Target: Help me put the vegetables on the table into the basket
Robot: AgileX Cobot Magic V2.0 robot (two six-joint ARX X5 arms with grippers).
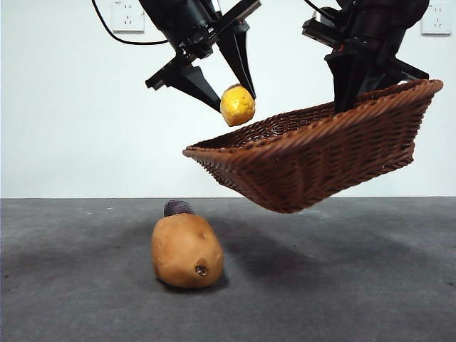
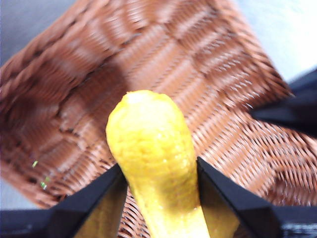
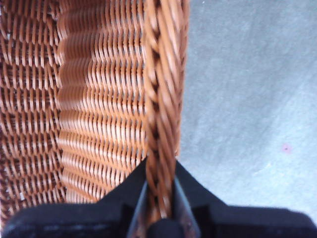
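Left to right in the front view. On the table lies the potato, long axis running front to back, dark eye on the end nearest the camera. The small purple veg sits just behind it, mostly hidden, touching or nearly so; can't tell which.

Above, the left gripper comes down from the top edge, tilted, jaws angled downward & set narrow, pinching the yellow corn piece w/ one jaw on each side. Corn is in mid-air, just above the inside of the basket's low end. In the left wrist view the corn piece points lengthwise away from the left gripper, w/ the basket floor behind it.

Further right, the right gripper reaches down from the top, jaws clamped on the braided rim of the basket. Basket hangs clear off the table, tilted: left end low, right end high. Right wrist view: right gripper w/ rim running straight out between the jaws.
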